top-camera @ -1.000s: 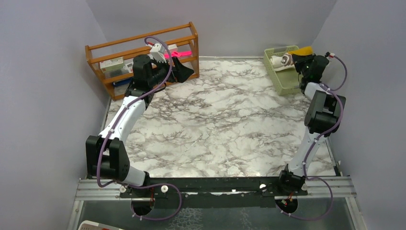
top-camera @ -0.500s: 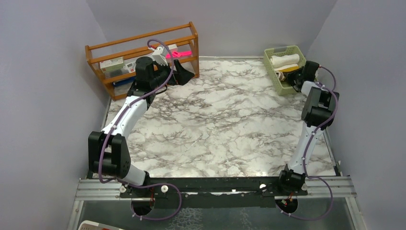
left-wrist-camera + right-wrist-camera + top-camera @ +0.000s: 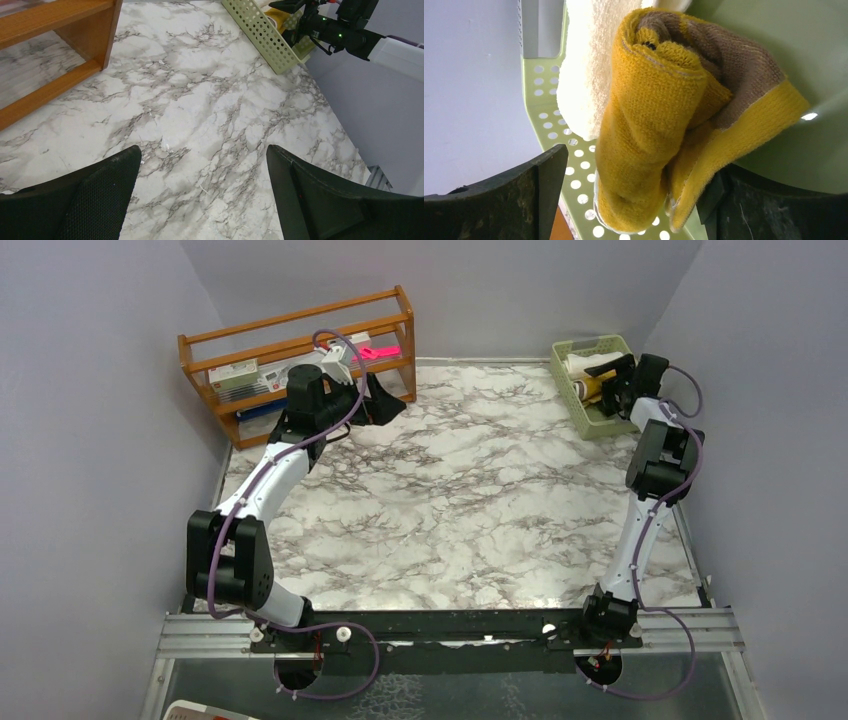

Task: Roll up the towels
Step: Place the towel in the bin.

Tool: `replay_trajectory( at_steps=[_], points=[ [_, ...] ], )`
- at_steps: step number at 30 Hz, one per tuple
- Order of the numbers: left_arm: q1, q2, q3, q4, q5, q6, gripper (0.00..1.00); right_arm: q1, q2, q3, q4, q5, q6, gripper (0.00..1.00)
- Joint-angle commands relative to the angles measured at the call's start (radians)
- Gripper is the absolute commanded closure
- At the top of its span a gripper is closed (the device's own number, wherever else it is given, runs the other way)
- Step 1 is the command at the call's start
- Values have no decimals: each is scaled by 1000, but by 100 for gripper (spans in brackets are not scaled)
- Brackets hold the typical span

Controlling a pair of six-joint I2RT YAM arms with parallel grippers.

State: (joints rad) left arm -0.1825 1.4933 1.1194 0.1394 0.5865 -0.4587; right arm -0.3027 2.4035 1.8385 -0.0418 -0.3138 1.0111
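The mustard-yellow towel (image 3: pixel 654 100) lies rolled in the pale green basket (image 3: pixel 544 110), its loose flap hanging toward the right jaw. Behind it sits the rolled cream-white towel (image 3: pixel 584 75). My right gripper (image 3: pixel 639 165) is open around the yellow roll, with a gap at the left jaw and the flap brushing the right jaw. From above, the right gripper (image 3: pixel 612 380) sits over the basket (image 3: pixel 590 420), where the cream towel (image 3: pixel 585 363) and a bit of the yellow towel (image 3: pixel 591 388) show. My left gripper (image 3: pixel 202 152) is open and empty above the marble table, seen from above at the left gripper (image 3: pixel 378 405).
A wooden shelf (image 3: pixel 300 350) with small boxes and a pink item stands at the back left, close to the left gripper. Its lower rail (image 3: pixel 60 30) shows in the left wrist view. Grey walls close in on both sides. The basket sits in the back right corner.
The right gripper came down into the basket with the yellow towel and opened, letting the roll go. The left arm shifted slightly, still open.
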Motion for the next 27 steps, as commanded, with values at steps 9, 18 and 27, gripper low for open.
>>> replay_trajectory(
  at_steps=[9,18,27],
  points=[
    [2,13,-22,-1,40,27,1,3,-49,55,-267,5,3,11],
    [2,13,-46,5,61,27,1,3,-159,75,-461,118,-7,6],
    [2,17,-58,18,81,20,1,5,-259,101,-489,178,-23,3]
  ],
)
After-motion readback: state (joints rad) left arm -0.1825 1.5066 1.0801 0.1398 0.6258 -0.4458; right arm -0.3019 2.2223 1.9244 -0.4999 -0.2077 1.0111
